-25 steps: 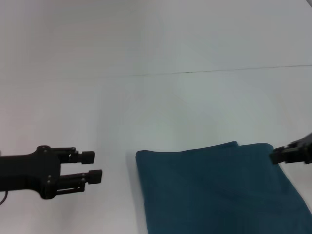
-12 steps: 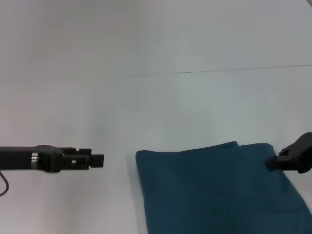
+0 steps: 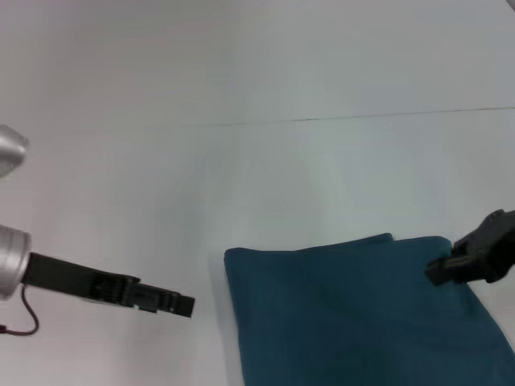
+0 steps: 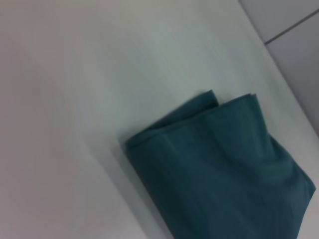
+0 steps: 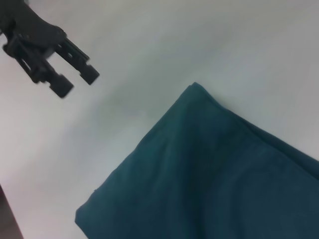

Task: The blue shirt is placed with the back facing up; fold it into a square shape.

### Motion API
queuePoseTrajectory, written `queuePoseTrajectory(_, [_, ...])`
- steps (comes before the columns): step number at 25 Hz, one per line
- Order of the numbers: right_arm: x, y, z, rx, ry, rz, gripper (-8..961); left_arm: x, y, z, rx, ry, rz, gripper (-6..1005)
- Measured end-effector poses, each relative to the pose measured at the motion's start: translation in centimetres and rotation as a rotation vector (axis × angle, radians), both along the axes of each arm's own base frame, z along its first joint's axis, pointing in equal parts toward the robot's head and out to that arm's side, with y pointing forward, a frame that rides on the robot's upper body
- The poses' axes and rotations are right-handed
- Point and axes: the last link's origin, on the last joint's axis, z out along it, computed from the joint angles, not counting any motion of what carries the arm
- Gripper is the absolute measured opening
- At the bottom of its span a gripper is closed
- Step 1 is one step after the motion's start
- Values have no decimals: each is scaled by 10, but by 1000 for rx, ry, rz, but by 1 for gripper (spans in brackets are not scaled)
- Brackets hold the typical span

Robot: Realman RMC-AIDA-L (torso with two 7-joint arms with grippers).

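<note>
Fabric of the blue shirt lies already folded on the white bench, near the robot and to its right, and the layers look like a compact block with one clean straight edge on the robot's left side. Our left tool hovers just beside that edge, not touching it; in the right wrist view its two fingers stand apart with nothing between them. Our right tool hangs over the far right corner of the shirt, not touching the cloth, and we cannot tell if it is apart or together.

We judge that the fold is nearly done — so the main danger is to spoil it. If the right tool drags on the corner while it lifts, the top layer may slide and open. If the left tool comes in low, it may push the edge and wrinkle it.
</note>
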Motion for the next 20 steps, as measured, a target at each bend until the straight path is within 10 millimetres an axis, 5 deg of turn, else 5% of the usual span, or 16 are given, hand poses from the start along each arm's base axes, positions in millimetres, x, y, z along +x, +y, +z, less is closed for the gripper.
queuePoseTrajectory(3, [-8,4,-2,-7,-18,-28,60,2,1,-7,-21,2,27,889])
queuePoseTrajectory(20, [-21,7,-1,8,-69,-9,770,20,30,-48,41,23,151,874])
